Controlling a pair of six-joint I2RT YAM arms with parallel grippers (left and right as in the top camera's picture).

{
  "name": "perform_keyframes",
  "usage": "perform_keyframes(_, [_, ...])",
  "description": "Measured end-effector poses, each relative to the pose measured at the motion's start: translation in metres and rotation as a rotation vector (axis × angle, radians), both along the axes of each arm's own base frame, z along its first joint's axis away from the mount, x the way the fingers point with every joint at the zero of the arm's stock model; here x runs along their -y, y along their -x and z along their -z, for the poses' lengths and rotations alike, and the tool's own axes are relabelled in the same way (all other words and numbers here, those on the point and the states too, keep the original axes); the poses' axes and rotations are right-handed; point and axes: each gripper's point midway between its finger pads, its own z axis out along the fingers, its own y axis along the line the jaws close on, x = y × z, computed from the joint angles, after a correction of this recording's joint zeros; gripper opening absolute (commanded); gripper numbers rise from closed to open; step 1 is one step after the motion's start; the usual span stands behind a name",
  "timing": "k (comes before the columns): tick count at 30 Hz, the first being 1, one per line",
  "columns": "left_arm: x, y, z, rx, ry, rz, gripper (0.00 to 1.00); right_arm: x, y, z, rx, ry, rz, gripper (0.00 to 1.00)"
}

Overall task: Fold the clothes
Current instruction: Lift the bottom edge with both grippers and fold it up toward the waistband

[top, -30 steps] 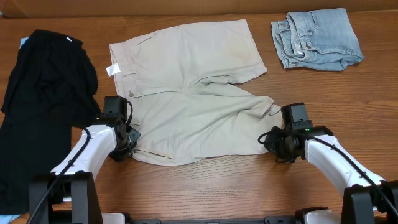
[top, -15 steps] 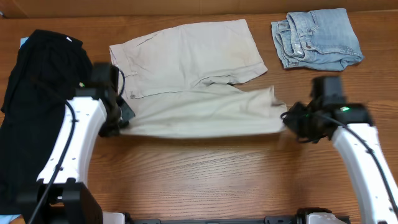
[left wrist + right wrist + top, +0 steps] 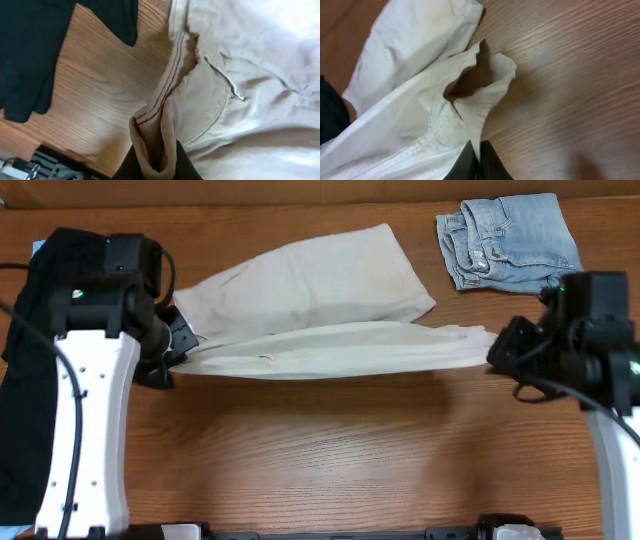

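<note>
Khaki shorts (image 3: 320, 290): far centre of bench (image 3: 330, 460). Near leg raised and stretched left to right, far leg flat on the wood.
Left pincer (image 3: 180, 355): clamped on the waistband edge, red-stitched seam bunched between the fingers.
Right pincer (image 3: 497, 348): closed on the near leg's hem corner.
Held taut thus, probably to carry the near half over the far half without sagging.
Black garment (image 3: 40, 330): far left, beside the left arm.
Denim piece (image 3: 510, 240): far right, not touching the shorts.
</note>
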Motion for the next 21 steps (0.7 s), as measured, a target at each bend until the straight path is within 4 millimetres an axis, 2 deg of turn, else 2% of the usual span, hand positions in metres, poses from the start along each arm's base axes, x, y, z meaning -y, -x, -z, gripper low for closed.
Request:
perform_keyframes(6, [0.0,0.025,-0.021,0.017,-0.005,0.022,0.04,0.0,0.034,-0.025,0.053,0.012,-0.011,0.04])
perform_keyframes(10, [0.0,0.029,-0.022,0.014,-0.007,0.031,0.04,0.001,0.033,-0.026,0.062,0.023,-0.019,0.04])
perform_keyframes(13, [0.0,0.023,-0.018,0.028,-0.008,0.033,0.04,0.002,0.014,-0.021,0.062,0.031,-0.031,0.04])
perform_keyframes(15, [0.0,0.019,-0.008,0.027,-0.008,0.032,0.05,0.001,-0.006,-0.013,0.055,0.036,-0.053,0.04])
perform_keyframes(21, [-0.002,0.014,0.049,-0.029,-0.013,0.0,0.04,-0.011,-0.072,0.034,0.0,0.043,-0.133,0.04])
